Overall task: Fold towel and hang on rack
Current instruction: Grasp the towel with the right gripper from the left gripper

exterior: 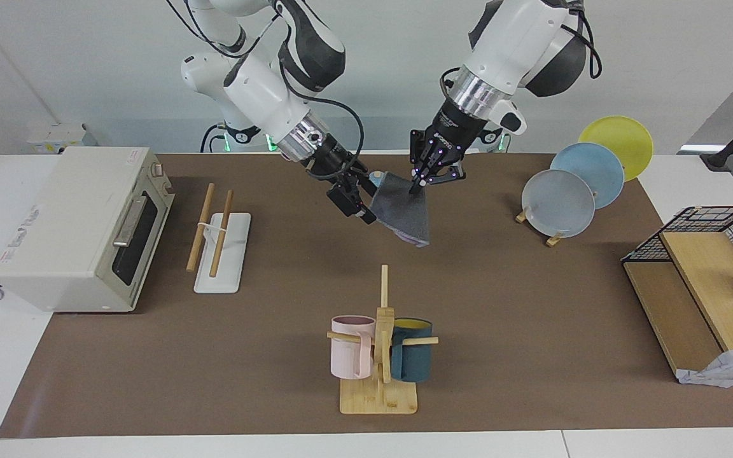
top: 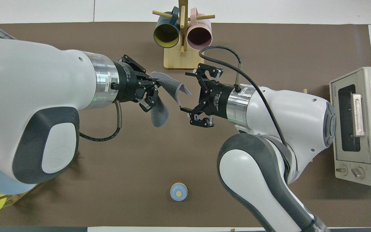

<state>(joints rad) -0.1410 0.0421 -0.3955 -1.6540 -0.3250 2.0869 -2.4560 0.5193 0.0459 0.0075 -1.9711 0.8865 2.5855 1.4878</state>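
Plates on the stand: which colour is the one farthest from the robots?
The grey plate, frontmost on the wooden stand. The blue plate sits nearer the robots, and the yellow plate nearest of all.

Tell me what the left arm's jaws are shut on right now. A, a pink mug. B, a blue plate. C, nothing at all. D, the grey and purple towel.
D: the left gripper is shut on a top corner of the towel, which hangs in the air over the mat, while the open right gripper is beside its free edge.
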